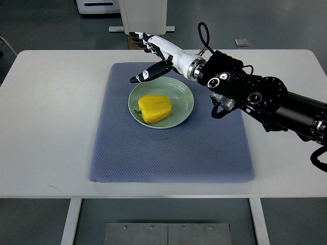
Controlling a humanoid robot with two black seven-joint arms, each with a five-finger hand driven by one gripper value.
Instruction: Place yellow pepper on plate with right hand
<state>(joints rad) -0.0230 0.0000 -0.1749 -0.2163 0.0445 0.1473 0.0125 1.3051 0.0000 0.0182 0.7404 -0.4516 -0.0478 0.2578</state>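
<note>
1. Showing bright, even, diffuse overhead light.
2. Casting only soft, faint shadows beneath the arm [255,94] and around the plate [183,113].
3. Glinting mildly off the yellow pepper [153,108].
4. Staying sharp throughout, bending slightly at the table [46,127] edges.

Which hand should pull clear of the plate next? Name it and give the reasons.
Right. The right hand hovers open just beyond the plate, where the yellow pepper already lies. No left arm is in view.

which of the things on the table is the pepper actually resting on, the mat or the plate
The plate: the yellow pepper lies inside its rim, while the blue mat only sits under the plate. The right robot hand is open above its far edge.
</note>
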